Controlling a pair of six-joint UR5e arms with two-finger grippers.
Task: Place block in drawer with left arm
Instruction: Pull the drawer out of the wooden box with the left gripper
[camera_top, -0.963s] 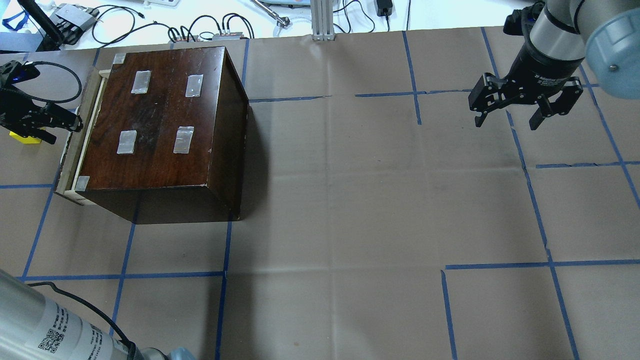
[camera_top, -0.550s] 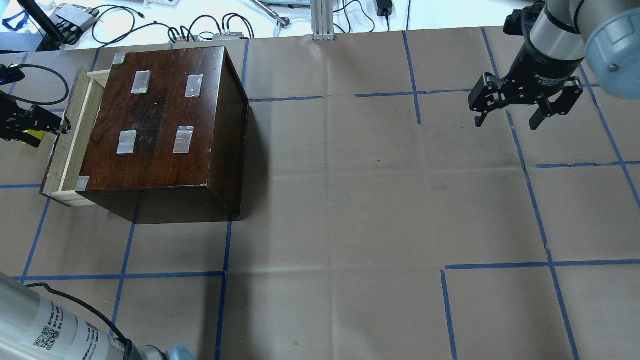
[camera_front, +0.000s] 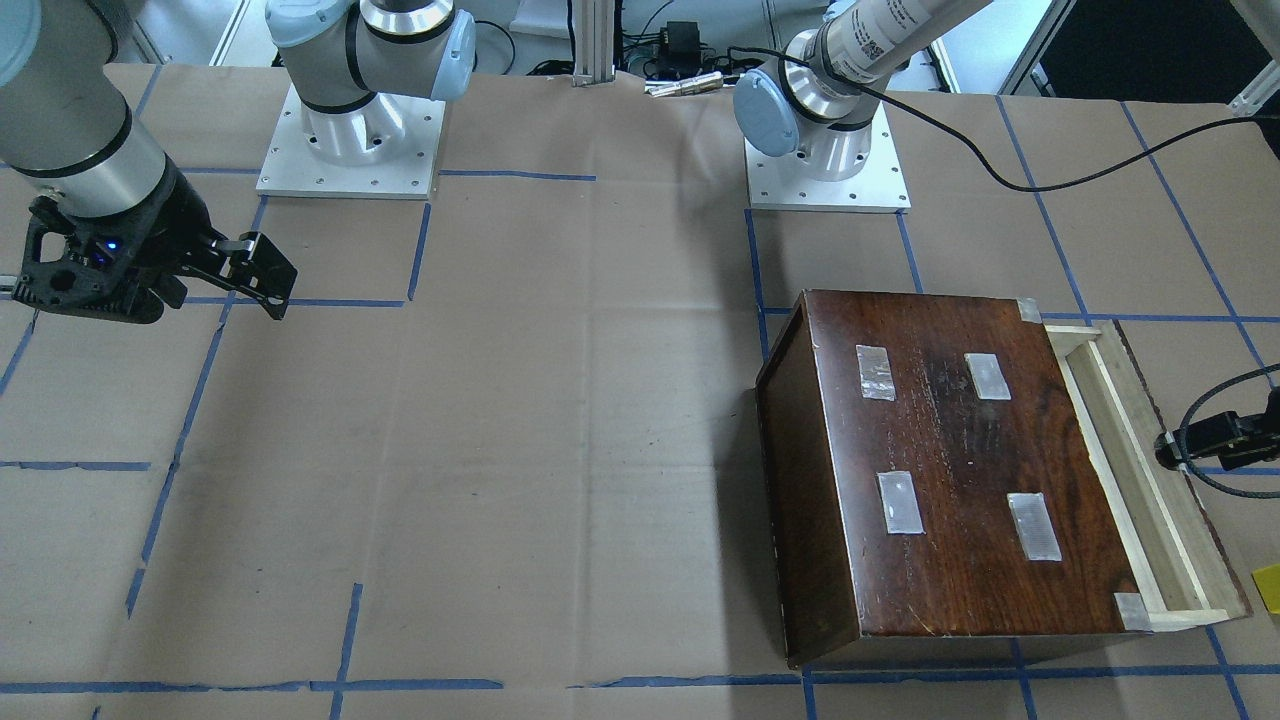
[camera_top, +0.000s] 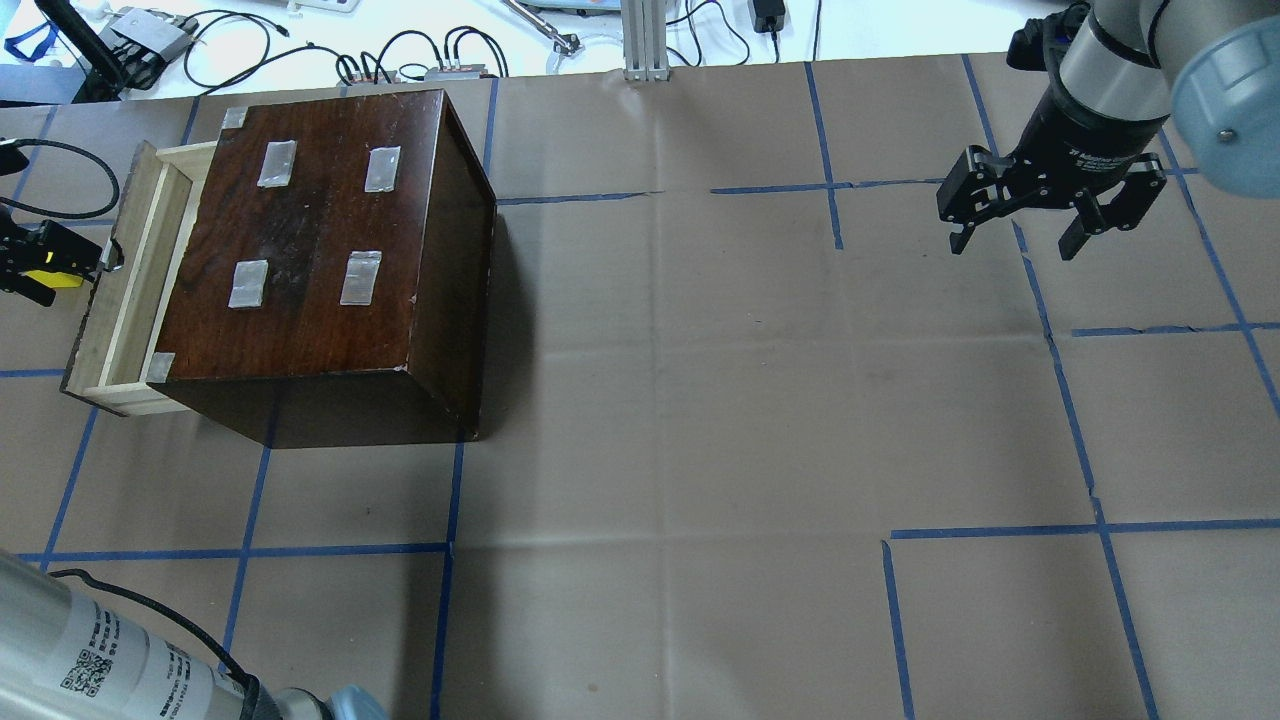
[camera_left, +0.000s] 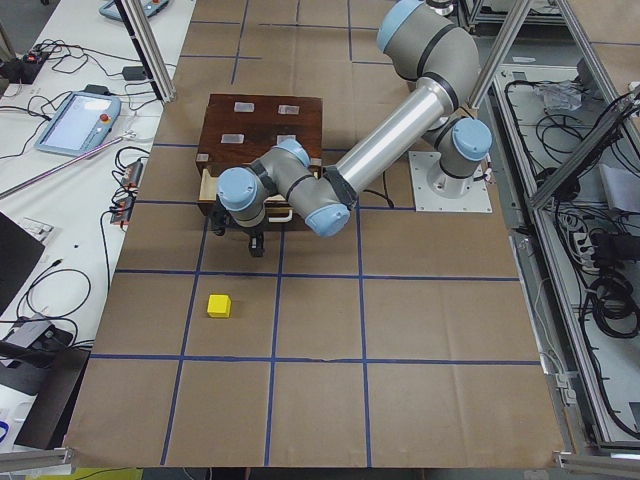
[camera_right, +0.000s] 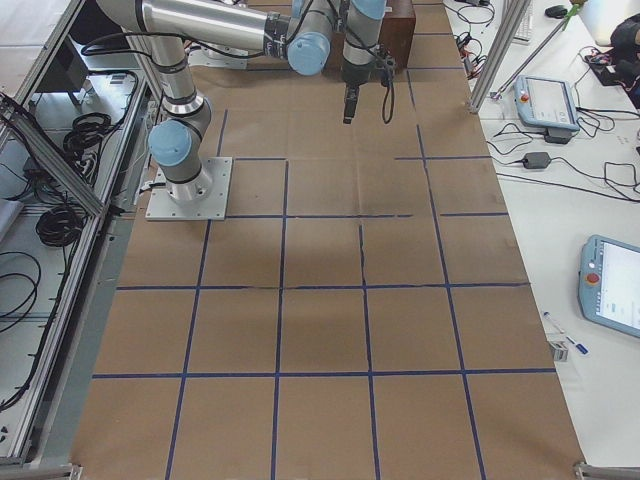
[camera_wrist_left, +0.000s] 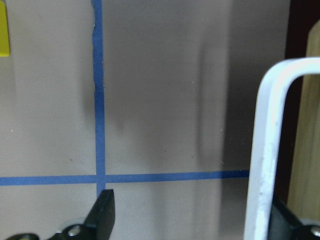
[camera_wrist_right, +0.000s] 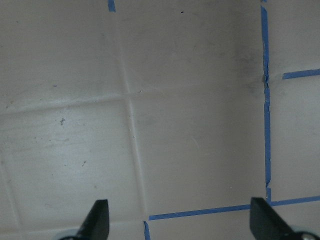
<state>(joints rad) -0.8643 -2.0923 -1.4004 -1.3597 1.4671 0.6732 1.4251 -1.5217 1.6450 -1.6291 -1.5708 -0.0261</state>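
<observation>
The yellow block (camera_top: 58, 279) lies on the paper left of the drawer; it also shows in the front view (camera_front: 1268, 590), the left side view (camera_left: 219, 305) and the corner of the left wrist view (camera_wrist_left: 3, 30). The drawer (camera_top: 128, 300) stands partly pulled out of the dark-brown box (camera_top: 320, 230). My left gripper (camera_top: 78, 272) is at the drawer front, open, with the metal pull (camera_wrist_left: 264, 150) just inside its right finger (camera_wrist_left: 287, 222). My right gripper (camera_top: 1013, 247) hangs open and empty far to the right, above bare paper.
Brown paper with blue tape lines (camera_top: 450, 500) covers the table. Cables and small devices (camera_top: 400, 60) lie along the far edge behind the box. The left arm's black cable (camera_top: 70, 170) loops above the drawer's far end.
The drawer has slid further out to the left. My left gripper has moved left with its front. The box has shifted slightly. The right arm has not moved.
</observation>
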